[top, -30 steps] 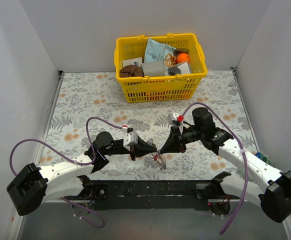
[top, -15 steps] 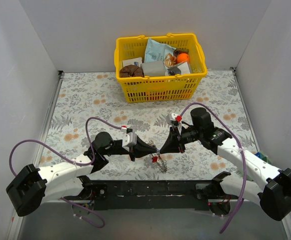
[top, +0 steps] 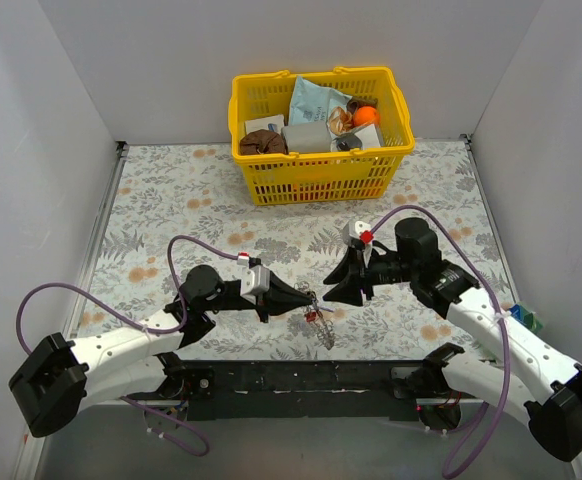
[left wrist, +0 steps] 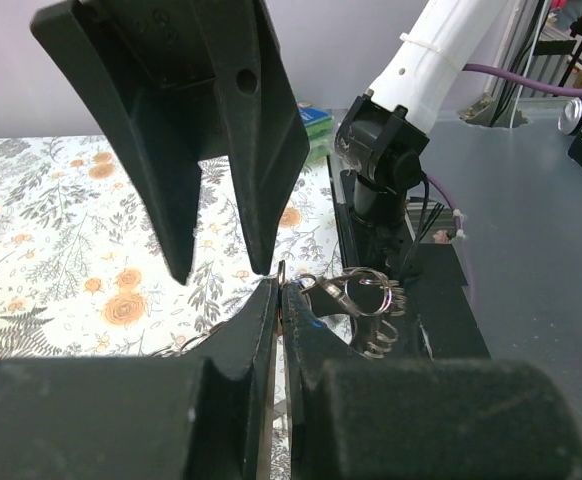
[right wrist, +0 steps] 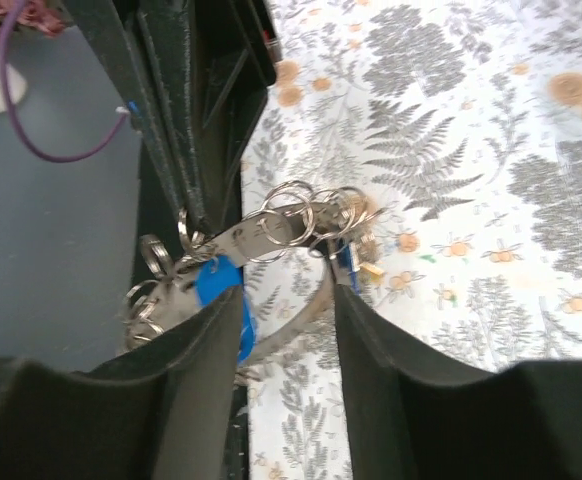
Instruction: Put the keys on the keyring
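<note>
Pinching the keyring (right wrist: 239, 236) by its thin band high over the near strip of the table (top: 171, 210), your left gripper (top: 307, 300) had little metal to hold. A nudge from the right gripper (top: 338, 291), whose fingers stood wide apart just beside the ring, could, I judged, have twisted it out of the clamp or set the dangling keys (top: 319, 322) swinging and snagging. You had little room behind, with the black rail (top: 301, 375) near the keys, but room ahead toward the basket (top: 321, 170).
</note>
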